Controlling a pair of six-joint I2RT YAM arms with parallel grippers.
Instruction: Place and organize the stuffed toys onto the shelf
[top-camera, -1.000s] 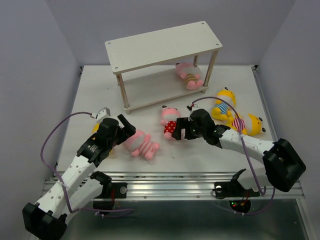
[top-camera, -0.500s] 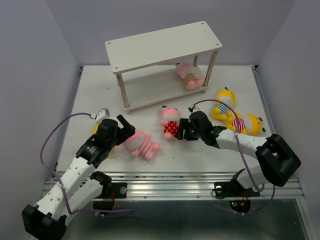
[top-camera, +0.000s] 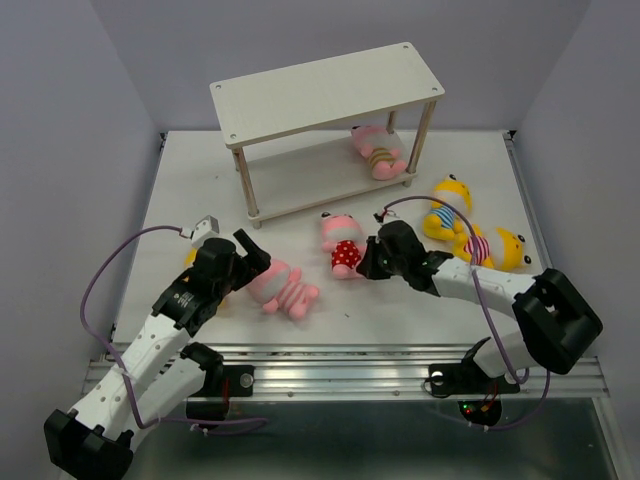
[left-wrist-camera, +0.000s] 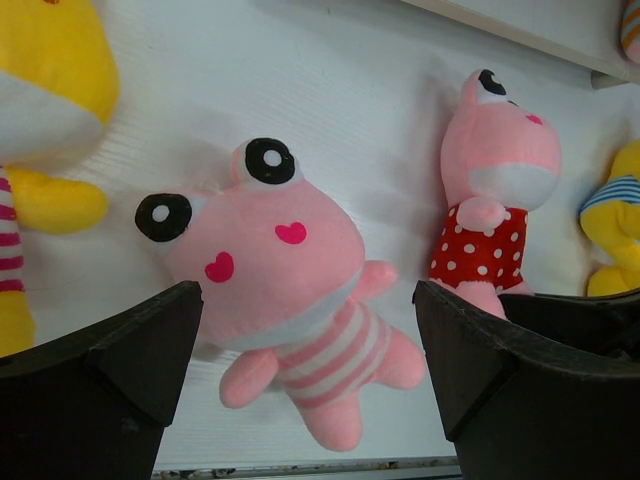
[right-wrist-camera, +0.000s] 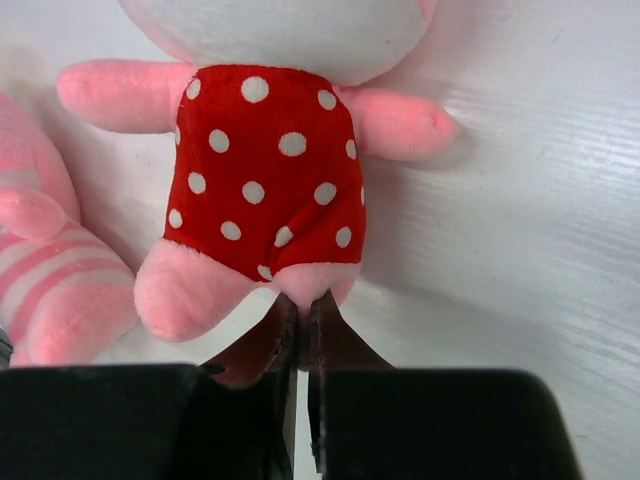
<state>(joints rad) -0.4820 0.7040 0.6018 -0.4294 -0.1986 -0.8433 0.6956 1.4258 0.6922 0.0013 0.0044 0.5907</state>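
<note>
The shelf (top-camera: 330, 85) stands at the back, and a pink stuffed toy (top-camera: 378, 152) lies on its lower board. My right gripper (top-camera: 366, 258) (right-wrist-camera: 303, 305) is shut, pinching one leg of the pink toy in the red polka-dot outfit (top-camera: 341, 245) (right-wrist-camera: 265, 170), which lies on the table. My left gripper (top-camera: 250, 255) (left-wrist-camera: 308, 295) is open, held above the pink striped toy (top-camera: 282, 288) (left-wrist-camera: 290, 270) lying on the table. Two yellow toys (top-camera: 448, 210) (top-camera: 500, 248) lie at the right.
Another yellow toy (left-wrist-camera: 40, 120) lies just left of the striped one, mostly hidden under my left arm in the top view. The polka-dot toy (left-wrist-camera: 490, 200) lies close to the right of the striped one. Grey walls enclose the white table (top-camera: 200, 190).
My right gripper has closed from wide open onto the polka-dot toy's leg, edging slightly toward it. The left arm and the other toys have not moved.
</note>
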